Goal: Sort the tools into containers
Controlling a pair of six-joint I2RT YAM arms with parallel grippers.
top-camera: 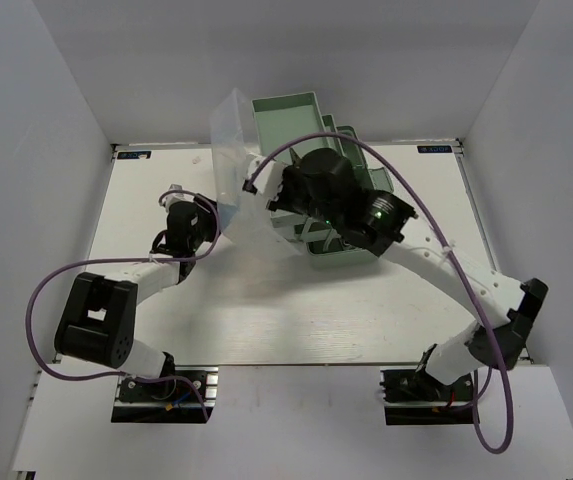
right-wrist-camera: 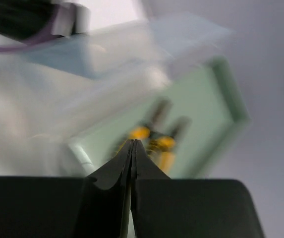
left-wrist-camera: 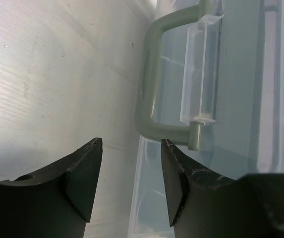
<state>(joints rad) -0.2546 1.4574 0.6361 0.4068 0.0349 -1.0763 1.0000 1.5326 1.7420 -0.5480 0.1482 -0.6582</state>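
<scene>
The pliers (right-wrist-camera: 162,144) lie in the toolbox's (top-camera: 286,118) pale green tray (right-wrist-camera: 206,109). From the right wrist they show as yellow patches with dark stubs beyond them. Their long axis slants from lower left to upper right in that view. It is too blurred to tell which end is the jaws, or to count them surely.

The toolbox stands toward the far side of the white table (top-camera: 366,320), near its middle. Its green trays are fanned out in steps, the highest at the far end and the base nearest the arms. The clear lid (top-camera: 228,135) is swung up and out on the toolbox's left side.

The right gripper (right-wrist-camera: 132,153) hangs over the tray, well above the pliers. Its two dark fingers are pressed flat together with no gap, and I can see nothing held between them. From above, the right arm reaches over the toolbox and its wrist covers the middle trays.

The left gripper (left-wrist-camera: 131,183) sits at the toolbox's left, low over the table beside the lid. Its fingers (left-wrist-camera: 85,173) are spread apart and nothing lies between them. Just past their tips the left wrist view shows a green loop handle (left-wrist-camera: 149,94) against the clear plastic. A clear clip (left-wrist-camera: 198,74) spans the handle's open side.
</scene>
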